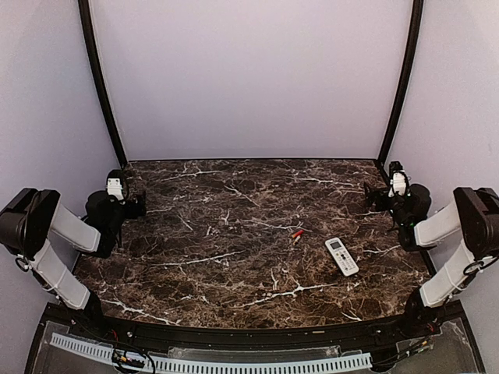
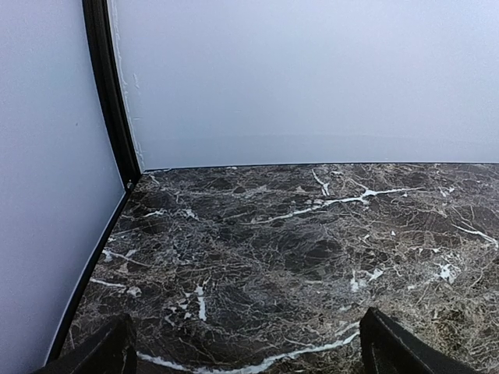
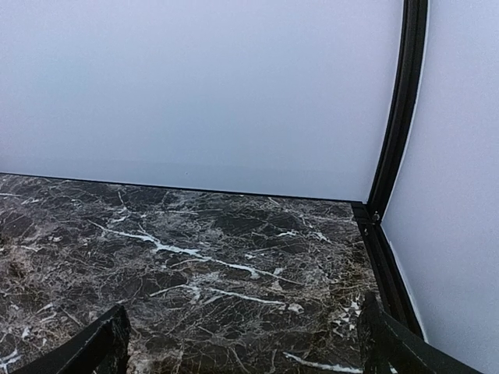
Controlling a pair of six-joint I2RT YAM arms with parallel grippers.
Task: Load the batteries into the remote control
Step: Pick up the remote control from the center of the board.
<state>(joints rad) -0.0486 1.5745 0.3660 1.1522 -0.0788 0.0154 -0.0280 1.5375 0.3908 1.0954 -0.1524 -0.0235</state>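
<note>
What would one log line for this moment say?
left claw open, empty | right claw open, empty | remote control face up | red battery lying apart from it, not loaded

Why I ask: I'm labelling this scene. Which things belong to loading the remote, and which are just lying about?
For the job: remote control, red batteries beside it, left fingers, right fingers, both open.
Just there: marble table, white walls, black corner posts.
</note>
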